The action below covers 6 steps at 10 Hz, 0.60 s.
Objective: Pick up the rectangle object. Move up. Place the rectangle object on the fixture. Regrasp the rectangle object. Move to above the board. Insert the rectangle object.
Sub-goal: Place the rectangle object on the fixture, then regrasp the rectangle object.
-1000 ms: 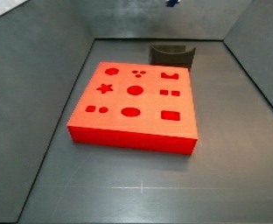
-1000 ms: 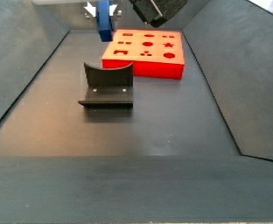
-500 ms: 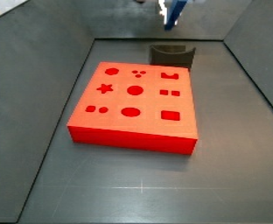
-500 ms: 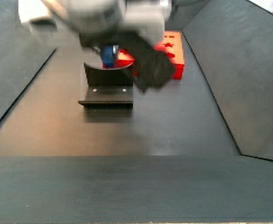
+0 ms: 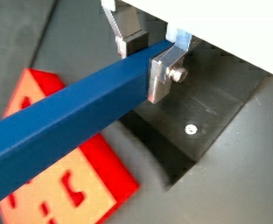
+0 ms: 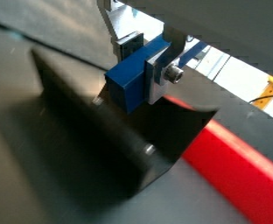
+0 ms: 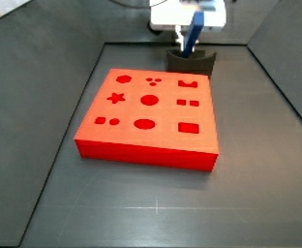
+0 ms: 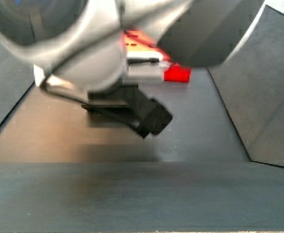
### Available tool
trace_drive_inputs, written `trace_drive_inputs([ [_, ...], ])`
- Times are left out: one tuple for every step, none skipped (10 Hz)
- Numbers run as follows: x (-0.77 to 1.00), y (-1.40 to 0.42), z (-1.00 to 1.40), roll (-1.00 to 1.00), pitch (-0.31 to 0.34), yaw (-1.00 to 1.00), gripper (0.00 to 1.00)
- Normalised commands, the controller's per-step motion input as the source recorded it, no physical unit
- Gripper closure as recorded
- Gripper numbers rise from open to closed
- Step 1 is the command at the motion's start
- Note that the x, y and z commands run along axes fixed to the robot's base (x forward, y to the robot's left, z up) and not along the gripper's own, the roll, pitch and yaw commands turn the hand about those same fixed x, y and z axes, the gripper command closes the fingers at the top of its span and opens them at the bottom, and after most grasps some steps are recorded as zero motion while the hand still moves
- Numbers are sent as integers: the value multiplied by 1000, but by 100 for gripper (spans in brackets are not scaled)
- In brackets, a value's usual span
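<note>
Orange-red board [image 7: 150,114] fills centre-left of a side view, flat on grey floor [image 7: 154,208], w/ star, circle, oval, square & rectangle holes on top. Right of its far edge, upper centre-right of frame, sits the dark fixture [image 7: 193,63]. Directly over it hangs the gripper [image 7: 189,39], clamped on the rectangle object [image 7: 190,40], a blue bar seen here as a short, near-upright strip, lower end at the fixture's top; touching or not, can't tell.

Other side view: arm body [image 8: 120,41] blocks most of upper frame, blurred; only a bit of red board [image 8: 178,72] shows at centre-right, fixture [image 8: 108,106] partly visible below the arm. Fingers & bar hidden there.

Wrist views: silver fingers [image 5: 166,70] pinch the blue bar [image 5: 69,109] on both sides near one end, narrow grip, bar running long & diagonal away from the pads. Bar end [image 6: 134,77] sits in the fixture's recess [image 6: 115,140], dark walls either side. Red board [image 6: 238,171] just beside the fixture; its holes show in a wrist view [image 5: 57,188].
</note>
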Motion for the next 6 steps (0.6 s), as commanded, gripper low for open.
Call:
trace_drive_inputs([
  [166, 104, -910, -151, 37, -81, 100],
  [145, 92, -731, -142, 28, -82, 100],
  [114, 73, -517, -136, 19, -86, 100],
  [94, 62, -514, -106, 17, -80, 100],
  [0, 0, 0, 0, 0, 0, 0],
  [0, 0, 1000, 58, -3, 119, 0],
])
